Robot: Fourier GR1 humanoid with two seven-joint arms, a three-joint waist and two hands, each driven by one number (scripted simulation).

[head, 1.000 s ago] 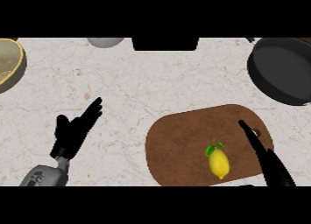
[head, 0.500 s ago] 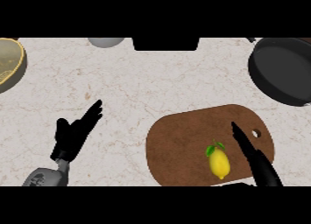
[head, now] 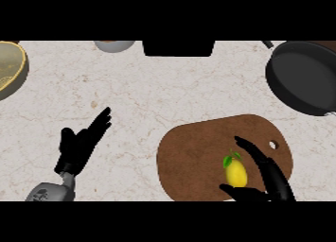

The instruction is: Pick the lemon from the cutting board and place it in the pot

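Observation:
A yellow lemon point(head: 234, 173) with a green leaf lies on the brown cutting board point(head: 198, 151) at the lower right. My right hand point(head: 267, 176) is right beside it on its right, fingers bent and curving in past its top, thumb point(head: 242, 193) just below the fruit. The fingers are starting to curl round the lemon. The dark pot point(head: 309, 76) sits at the far right, partly cut off by the view's edge. My left hand point(head: 81, 145) rests open at the lower left, fingers pointing up and right.
A brass-coloured bowl point(head: 3, 71) stands at the far left edge. A small grey cup point(head: 114, 45) and a black block point(head: 179, 48) sit along the back edge. Marbled counter lies between the board and the pot.
My right hand has shifted left, closing in on the lemon, and its thumb now shows below the fruit. The lemon, board and left hand stay where they were.

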